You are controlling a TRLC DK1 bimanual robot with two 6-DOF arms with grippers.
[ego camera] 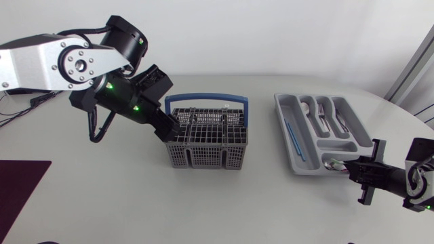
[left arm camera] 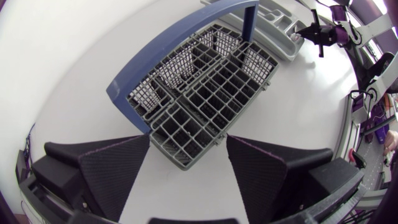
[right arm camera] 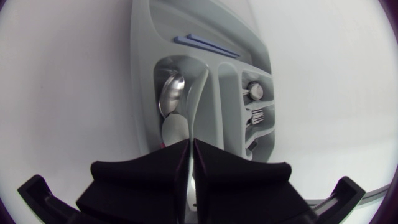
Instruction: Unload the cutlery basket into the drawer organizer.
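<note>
The grey cutlery basket [ego camera: 207, 139] with a blue handle [ego camera: 206, 99] stands mid-table; no cutlery shows in its cells [left arm camera: 205, 99]. My left gripper [ego camera: 175, 129] hangs open over the basket's left end, its fingers [left arm camera: 118, 165] spread either side of the near corner. The grey drawer organizer [ego camera: 281, 112] lies to the right, holding spoons, forks [ego camera: 323, 119] and blue sticks [ego camera: 294, 135]. At its front end, my right gripper [ego camera: 347, 168] is shut on a knife [right arm camera: 174, 130]. The knife's blade rests in the front compartment beside two spoons [right arm camera: 171, 92].
A dark purple mat [ego camera: 20, 186] lies at the table's front left corner. Bare white tabletop separates basket and organizer [ego camera: 261, 156]. The table's curved edge runs close behind my right arm [ego camera: 413, 179].
</note>
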